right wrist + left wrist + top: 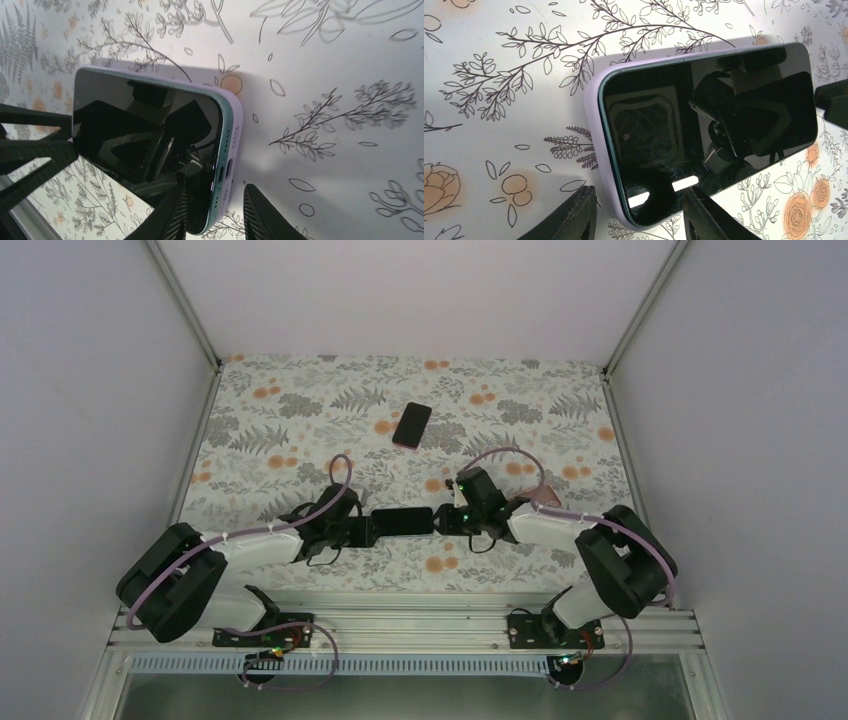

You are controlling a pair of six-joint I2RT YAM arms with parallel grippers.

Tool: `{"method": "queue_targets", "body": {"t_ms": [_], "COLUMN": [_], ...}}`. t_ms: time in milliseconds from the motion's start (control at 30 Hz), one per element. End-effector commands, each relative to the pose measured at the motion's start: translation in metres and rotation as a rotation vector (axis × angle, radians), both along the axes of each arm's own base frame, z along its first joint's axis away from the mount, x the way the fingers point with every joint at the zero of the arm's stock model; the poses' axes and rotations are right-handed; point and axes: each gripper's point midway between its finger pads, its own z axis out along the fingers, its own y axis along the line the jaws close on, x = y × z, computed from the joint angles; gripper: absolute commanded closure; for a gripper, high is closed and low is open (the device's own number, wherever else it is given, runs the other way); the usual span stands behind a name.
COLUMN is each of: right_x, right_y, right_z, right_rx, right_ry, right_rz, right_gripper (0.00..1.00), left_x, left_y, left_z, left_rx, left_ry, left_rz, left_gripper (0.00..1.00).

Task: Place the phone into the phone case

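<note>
A dark-screened phone [405, 521] with a teal rim lies near the table's front, between my two grippers. It sits in a lilac phone case [593, 125], but its side stands above the case's rim at the port end. My left gripper [638, 192] straddles one corner of the cased phone [704, 125]. One finger is over the screen, and a sliver of table shows between the other and the case. At the port end [226, 170], my right gripper [214, 189] brackets the thickness. One finger rests at the screen [145, 130], and the other stands a small gap off the case [236, 125].
A second black phone-shaped slab [412, 425] with a pinkish edge lies further back, mid-table. Grey walls close in the floral tablecloth [280, 410] on three sides. The arms' bases and rail [400, 635] run along the near edge.
</note>
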Motion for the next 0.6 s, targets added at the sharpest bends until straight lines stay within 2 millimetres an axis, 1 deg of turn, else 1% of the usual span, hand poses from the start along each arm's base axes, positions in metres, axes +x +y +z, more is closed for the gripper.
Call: {"method": "queue_targets", "body": {"t_ms": [0, 133, 267, 467, 567], "right_x": [-0.006, -0.012, -0.015, -0.019, -0.023], "right_y": [0.009, 0.015, 0.019, 0.023, 0.020], "right_z": [-0.008, -0.013, -0.018, -0.025, -0.036], "right_rx": [-0.002, -0.018, -0.037, -0.091, -0.153], "right_ry": [0.009, 0.022, 0.028, 0.038, 0.053], "right_rz": [0.048, 0.074, 0.091, 0.109, 0.114], "right_gripper": [0.74, 0.82, 0.90, 0.92, 0.93], "left_x": [0.000, -0.004, -0.006, -0.008, -0.008], "left_y": [0.002, 0.004, -0.002, -0.009, -0.010], "left_z": [-0.005, -0.010, -0.011, -0.013, -0.014], "left_rx": [0.050, 0.073, 0.071, 0.077, 0.080], "left_ry": [0.005, 0.013, 0.017, 0.019, 0.021], "left_rz": [-0.012, -0.020, -0.042, -0.062, -0.068], "left_gripper": [0.57, 0.58, 0.67, 0.70, 0.71]}}
